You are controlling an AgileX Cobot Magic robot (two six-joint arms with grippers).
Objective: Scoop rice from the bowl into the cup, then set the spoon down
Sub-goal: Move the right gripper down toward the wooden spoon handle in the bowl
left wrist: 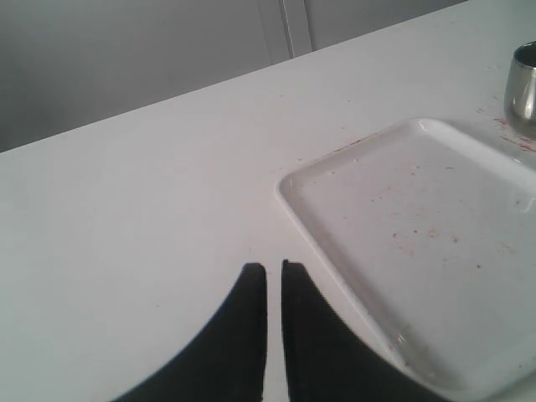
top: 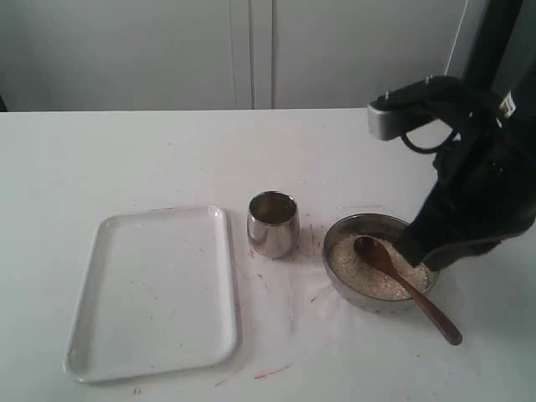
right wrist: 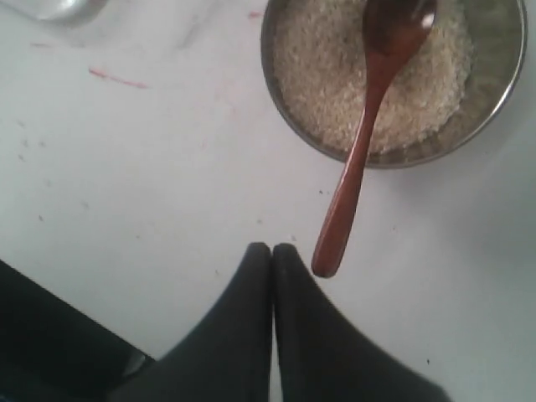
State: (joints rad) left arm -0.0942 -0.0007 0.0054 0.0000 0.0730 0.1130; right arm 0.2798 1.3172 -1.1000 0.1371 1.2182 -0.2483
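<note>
Exterior view: on the table (top: 126, 159), the cup (top: 273, 224) stood between a white tray (top: 151, 293) and the bowl (top: 368, 222); the spoon (top: 402, 280) lay with its head on the rice (top: 356, 268), handle out over the rim

Left wrist view: the left gripper (left wrist: 274, 272) hung empty near the tray, fingers all but together

Right wrist view: the right gripper (right wrist: 272, 251) was pressed together, empty, just beside the handle's end

spoon (top: 410, 293): head in rice (top: 352, 268), handle over rim | bowl (top: 373, 221): steel, beside cup (top: 273, 224) | cup: upright
</note>
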